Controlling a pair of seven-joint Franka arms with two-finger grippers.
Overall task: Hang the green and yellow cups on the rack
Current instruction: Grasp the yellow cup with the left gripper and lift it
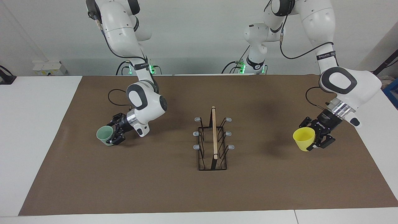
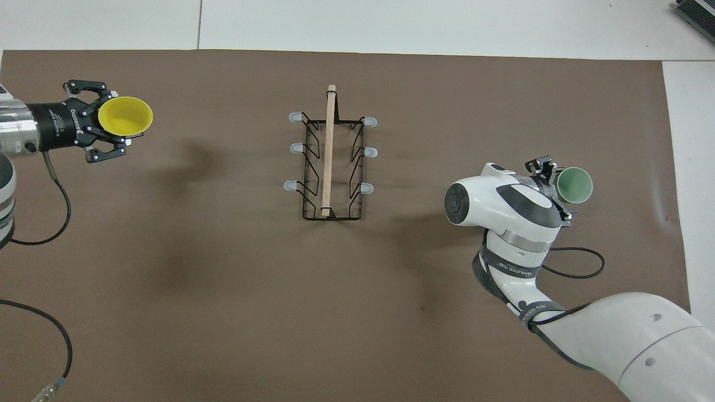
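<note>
The rack stands in the middle of the brown mat, its wooden bar pointing away from the robots; it also shows in the overhead view. My right gripper is open around the pale green cup, tilted on its side just above the mat toward the right arm's end; in the overhead view the gripper is partly hidden by the wrist, with the green cup sticking out. My left gripper is shut on the yellow cup and holds it tilted above the mat toward the left arm's end, as the overhead view shows for the gripper and the yellow cup.
The brown mat covers most of the white table. All six grey-tipped prongs of the rack are bare. Black cables hang from both wrists. A white socket box sits at the table's corner by the right arm.
</note>
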